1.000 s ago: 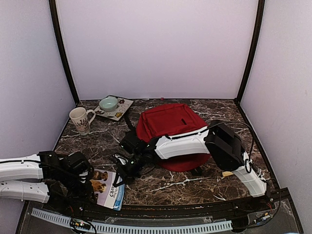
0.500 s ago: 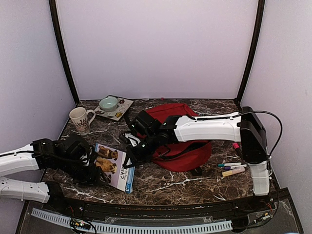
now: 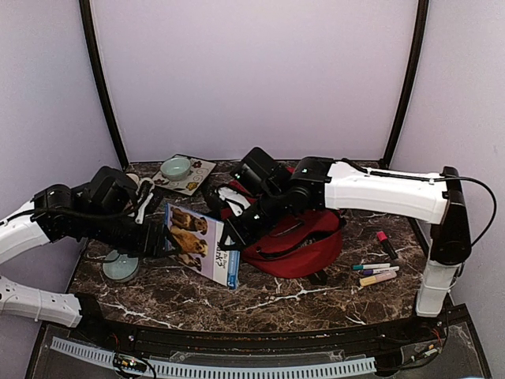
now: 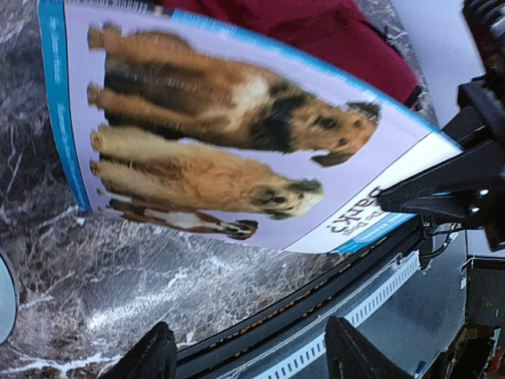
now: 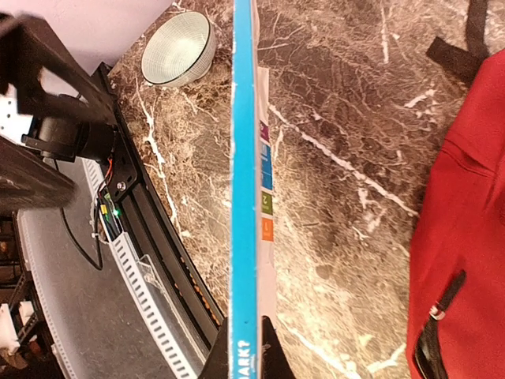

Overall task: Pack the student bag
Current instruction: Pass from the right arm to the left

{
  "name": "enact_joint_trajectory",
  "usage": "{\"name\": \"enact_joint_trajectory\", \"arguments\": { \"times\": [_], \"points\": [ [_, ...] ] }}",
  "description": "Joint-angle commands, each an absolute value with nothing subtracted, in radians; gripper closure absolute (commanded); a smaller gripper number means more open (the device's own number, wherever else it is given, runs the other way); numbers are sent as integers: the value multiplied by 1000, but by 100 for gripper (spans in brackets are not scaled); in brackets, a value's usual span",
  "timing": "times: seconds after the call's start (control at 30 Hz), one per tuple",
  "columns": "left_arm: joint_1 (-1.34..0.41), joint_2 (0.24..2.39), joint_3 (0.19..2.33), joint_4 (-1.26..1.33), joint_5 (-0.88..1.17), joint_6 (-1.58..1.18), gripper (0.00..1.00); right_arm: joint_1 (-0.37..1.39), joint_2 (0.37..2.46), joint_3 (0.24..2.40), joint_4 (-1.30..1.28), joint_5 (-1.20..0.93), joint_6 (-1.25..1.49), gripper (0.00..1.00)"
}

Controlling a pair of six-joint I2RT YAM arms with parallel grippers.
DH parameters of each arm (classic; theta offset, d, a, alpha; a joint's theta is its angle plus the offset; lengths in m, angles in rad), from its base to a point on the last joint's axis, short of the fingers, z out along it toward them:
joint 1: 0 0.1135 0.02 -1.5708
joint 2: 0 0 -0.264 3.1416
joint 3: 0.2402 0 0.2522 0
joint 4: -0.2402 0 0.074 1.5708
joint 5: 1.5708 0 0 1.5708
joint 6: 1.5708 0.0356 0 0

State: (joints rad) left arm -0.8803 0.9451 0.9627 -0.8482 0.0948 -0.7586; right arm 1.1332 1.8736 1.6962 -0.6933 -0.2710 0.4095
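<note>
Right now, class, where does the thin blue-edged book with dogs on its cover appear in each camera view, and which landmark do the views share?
Top external: the thin blue-edged book with dogs on its cover is left of centre, beside the red fabric backpack.
Left wrist: its cover fills the upper middle; backpack at the top edge.
Right wrist: edge-on, a vertical blue strip at centre; backpack at right.
Shared landmark: the backpack.

The book (image 3: 201, 243) stands just left of the student bag (image 3: 309, 251), with markers (image 3: 377, 272) lying right of it.
</note>
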Motion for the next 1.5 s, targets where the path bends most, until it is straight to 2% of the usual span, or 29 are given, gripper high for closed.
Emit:
{"name": "enact_joint_trajectory", "arguments": {
  "times": [0.0, 0.1, 0.27, 0.47, 0.8, 1.03, 1.23, 1.47],
  "points": [
    [-885, 948, 1123, -827, 50, -588, 33, 1133, 1807, 1743, -779, -192, 333, 100],
    [-885, 950, 1209, -774, 52, -527, 30, 1133, 1764, 1751, -814, -165, 316, 100],
    [-885, 956, 1296, -701, 103, -377, 10, 1135, 1670, 1661, -771, -114, 287, 100],
    [-885, 924, 1306, -623, 248, -180, 2, 1144, 1584, 1536, -737, -58, 249, 100],
    [-887, 887, 1350, -546, 288, 67, 1, 1260, 1465, 1503, -739, 44, 122, 100],
    [-887, 988, 1377, -625, 424, 226, 2, 1266, 1410, 1413, -755, 123, -104, 100],
    [-887, 1071, 1412, -616, 474, 289, 8, 1258, 1315, 1273, -641, 166, -295, 100],
    [-936, 1208, 1427, -655, 494, 371, 15, 1239, 1238, 1207, -619, 119, -354, 100]
  ]
}}
